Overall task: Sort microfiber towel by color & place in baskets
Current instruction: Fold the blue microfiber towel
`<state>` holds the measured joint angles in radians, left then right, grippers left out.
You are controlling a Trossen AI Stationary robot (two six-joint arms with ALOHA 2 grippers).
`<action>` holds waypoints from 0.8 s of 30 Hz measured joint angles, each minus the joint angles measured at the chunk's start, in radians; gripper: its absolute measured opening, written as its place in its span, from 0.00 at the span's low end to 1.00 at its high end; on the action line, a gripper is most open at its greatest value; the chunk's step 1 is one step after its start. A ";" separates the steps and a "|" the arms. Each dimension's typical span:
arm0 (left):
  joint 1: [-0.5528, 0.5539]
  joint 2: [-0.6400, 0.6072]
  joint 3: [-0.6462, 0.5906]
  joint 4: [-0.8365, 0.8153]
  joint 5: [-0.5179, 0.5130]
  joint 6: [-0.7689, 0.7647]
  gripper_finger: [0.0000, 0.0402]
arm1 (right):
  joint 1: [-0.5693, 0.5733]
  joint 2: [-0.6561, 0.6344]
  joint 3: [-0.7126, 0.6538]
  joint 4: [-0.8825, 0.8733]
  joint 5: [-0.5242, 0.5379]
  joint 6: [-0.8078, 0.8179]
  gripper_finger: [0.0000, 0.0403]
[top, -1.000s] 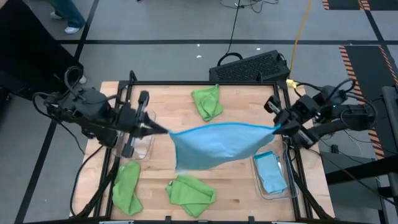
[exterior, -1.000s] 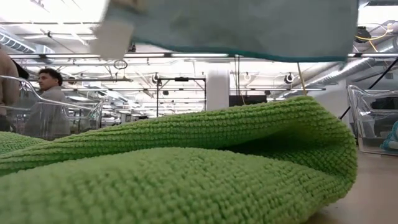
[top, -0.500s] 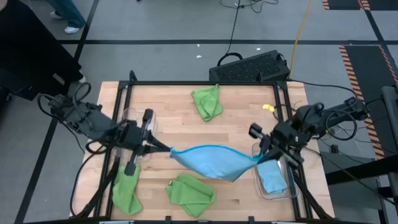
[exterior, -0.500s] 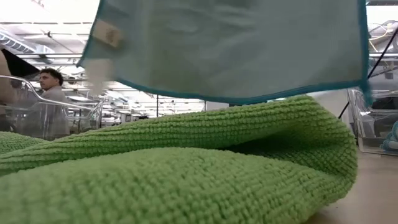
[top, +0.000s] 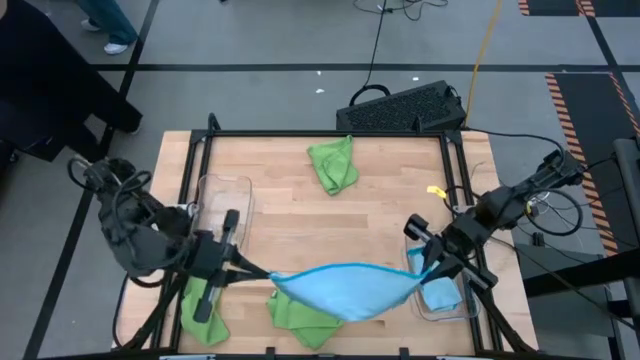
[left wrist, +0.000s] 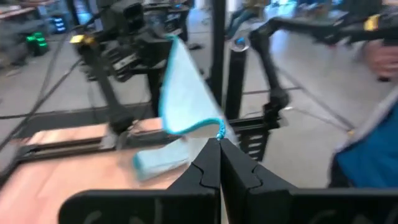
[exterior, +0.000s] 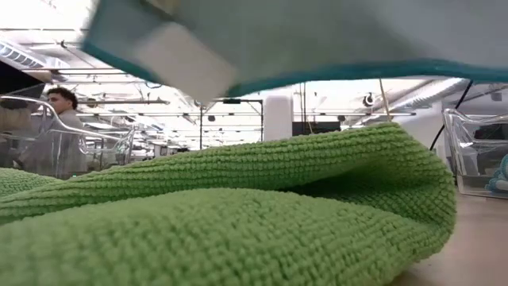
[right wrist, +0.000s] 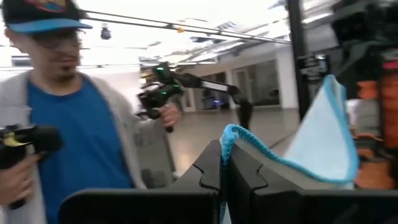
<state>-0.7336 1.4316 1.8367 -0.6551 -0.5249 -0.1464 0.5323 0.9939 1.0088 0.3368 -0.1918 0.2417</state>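
Observation:
A light blue microfiber towel point(top: 345, 292) hangs spread between my two grippers over the table's near part, above a lime green towel point(top: 300, 318). My left gripper point(top: 262, 273) is shut on its left corner and my right gripper point(top: 424, 272) on its right corner. In the low view the blue towel point(exterior: 333, 36) and its white tag point(exterior: 182, 63) hang above the green towel point(exterior: 238, 214). Two more green towels lie at the near left point(top: 200, 312) and far middle point(top: 333, 163). A clear basket point(top: 222, 198) stands at the left. The right basket point(top: 455, 305) holds a blue towel point(top: 436, 290). My left gripper pinches the blue towel's corner point(left wrist: 219, 129) between its two fingertips point(left wrist: 208, 163), coming almost level from the table's left. The towel runs away from the fingers, lifted clear of the table. My right gripper pinches the opposite corner by its teal hem point(right wrist: 229, 135) between its two fingertips point(right wrist: 211, 163), coming from the table's right and slanting a little upward. The towel sags between the two holds, clear of the table.
A black perforated crate point(top: 405, 105) sits beyond the table's far edge. A black frame point(top: 330, 135) rims the table. A person in a blue shirt point(right wrist: 68, 118) stands at the table's near side holding hand-held devices; another person point(exterior: 59, 103) shows at the far left.
Both grippers have carried the blue towel from over the table's middle toward the near edge, sinking a little. It stays spread between them and now hangs above the near green towel.

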 joint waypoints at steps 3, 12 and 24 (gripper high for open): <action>-0.004 -0.011 0.000 -0.075 -0.061 -0.056 0.00 | -0.009 0.000 0.000 -0.030 0.075 0.000 0.00; 0.083 -0.018 0.000 -0.334 0.005 -0.233 0.00 | -0.034 0.000 0.001 -0.098 0.147 -0.054 0.00; 0.230 -0.018 0.000 -0.477 0.075 -0.278 0.00 | -0.189 0.001 0.001 -0.496 0.221 -0.045 0.00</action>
<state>-0.5040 1.4136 1.8370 -1.1319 -0.4501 -0.4242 0.3437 0.9947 1.0100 -0.1589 0.0296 0.1963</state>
